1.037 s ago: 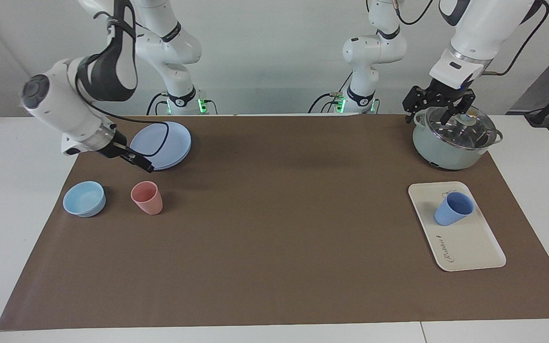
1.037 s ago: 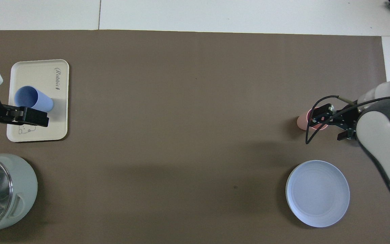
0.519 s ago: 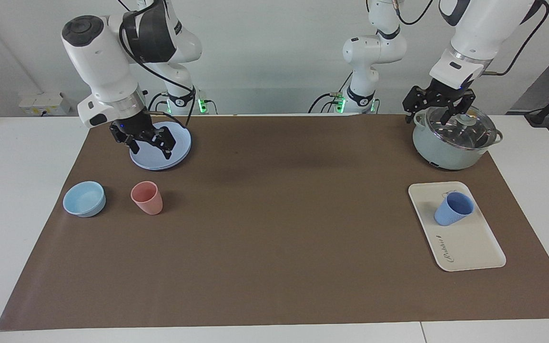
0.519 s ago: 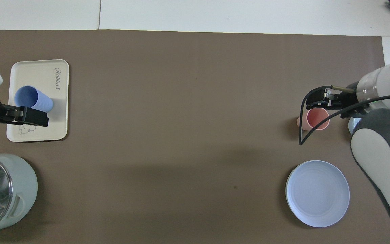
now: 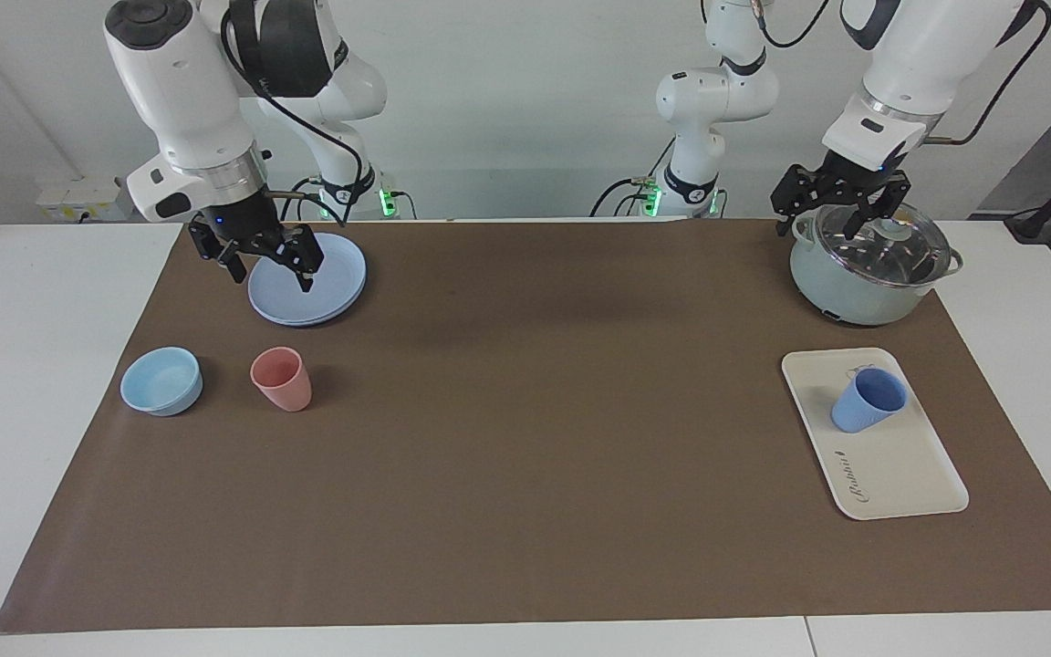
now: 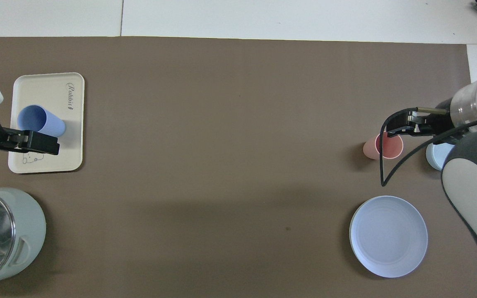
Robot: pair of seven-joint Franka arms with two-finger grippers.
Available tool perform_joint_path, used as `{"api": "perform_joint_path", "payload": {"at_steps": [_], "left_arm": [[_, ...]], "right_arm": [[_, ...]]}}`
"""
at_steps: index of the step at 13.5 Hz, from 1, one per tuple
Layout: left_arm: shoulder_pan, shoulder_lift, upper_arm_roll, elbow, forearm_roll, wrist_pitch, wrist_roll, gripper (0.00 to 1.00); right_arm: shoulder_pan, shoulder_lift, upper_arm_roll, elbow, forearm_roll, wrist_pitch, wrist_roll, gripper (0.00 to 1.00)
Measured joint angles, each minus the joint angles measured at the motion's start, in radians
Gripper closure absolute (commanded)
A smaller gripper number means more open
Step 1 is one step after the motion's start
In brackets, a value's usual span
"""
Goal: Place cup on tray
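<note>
- Brown paper (image 5: 525, 456) covers most of the white tabletop, and a plain pale wall stands by the robots' edge.
- On the cream tray (image 5: 900, 474) (image 6: 48, 89) you can read the curly word "Rabbit", and a small drawing sits at the tray's end nearer the robots.
- The blue cup (image 5: 868, 400) (image 6: 39, 121) is on the tray, close to the drawing. It stands upright.
- The tray is near the left arm's end of the table.
- A grey-green pot (image 5: 868, 265) with a glass lid sits at the corner by the left arm's base, nearer the robots than the tray.
- Toward the right arm's end are a round blue plate (image 5: 311, 278) (image 6: 388, 236), a pink cup (image 5: 282, 379) (image 6: 381, 147) and a light-blue bowl (image 5: 161, 380), all apart from each other.
- The left gripper (image 5: 840, 196) hangs up in the air, pointing down, with its fingers spread apart and nothing in them.
- The right gripper (image 5: 272, 266) hangs over the table, pointing down, fingers wide apart and holding nothing.
- Nothing stands between the grippers and the tray.
</note>
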Motion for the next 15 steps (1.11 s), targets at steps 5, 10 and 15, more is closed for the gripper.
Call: {"api": "perform_joint_path", "payload": {"at_steps": [5, 10, 15], "left_arm": [[0.0, 0.0, 0.0, -0.001, 0.0, -0.005, 0.001, 0.0], [0.0, 0.0, 0.001, -0.001, 0.0, -0.009, 0.001, 0.0], [0.0, 0.0, 0.001, -0.001, 0.0, -0.009, 0.001, 0.0]], "right_arm": [[-0.012, -0.006, 0.0, 0.006, 0.0, -0.048, -0.018, 0.0], [-0.042, -0.006, -0.003, 0.006, 0.0, -0.052, -0.019, 0.0], [-0.041, -0.006, 0.0, 0.009, 0.001, -0.052, -0.019, 0.0]]}}
